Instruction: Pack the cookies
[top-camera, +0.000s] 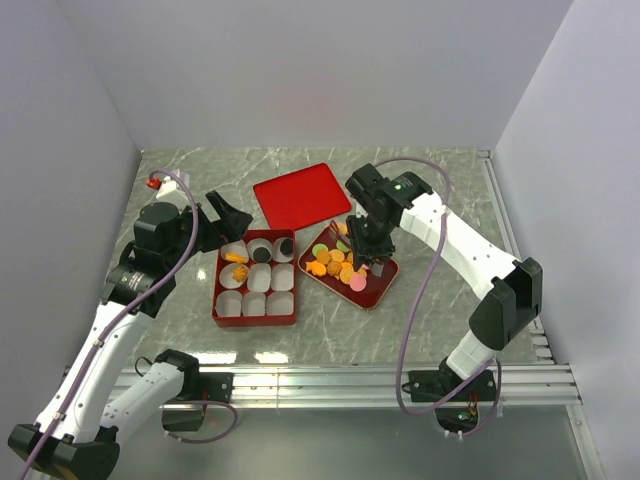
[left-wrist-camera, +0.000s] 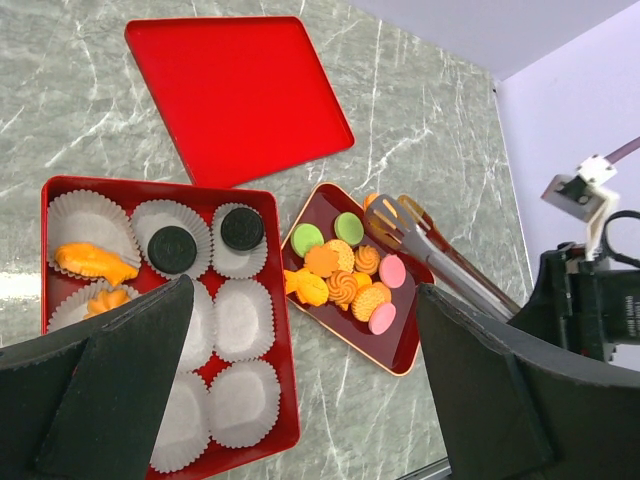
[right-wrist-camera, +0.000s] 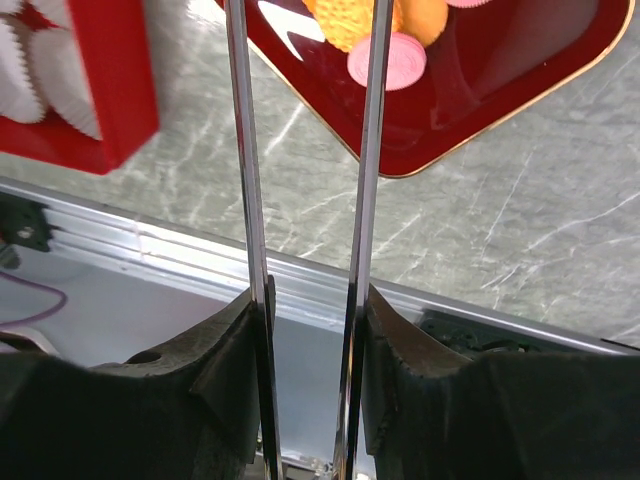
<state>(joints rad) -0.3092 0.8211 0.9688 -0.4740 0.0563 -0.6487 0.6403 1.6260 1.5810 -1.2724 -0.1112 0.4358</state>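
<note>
- a grey marbled worktop seen from above, with two white robot arms reaching in from its near edge.
- most cookies, orange, green and pink, lie heaped in a small red tray at the middle of the worktop.
- just left of the tray sits a red box lined with white paper cups.
- two black cookies sit in back-row cups and a few orange ones in the left-hand cups; the other cups that show hold nothing.
- a flat red lid lies on the worktop behind both containers.
- the left claw hovers over the back left of the box, its fingers spread wide apart and holding nothing.
- the right claw is clamped on a pair of metal tongs, one finger pressing each arm; the arms stand slightly apart.
- the tongs' tips appear to sit over the far corner of the tray beside an orange cookie; whether they grip one cannot be told.
</note>
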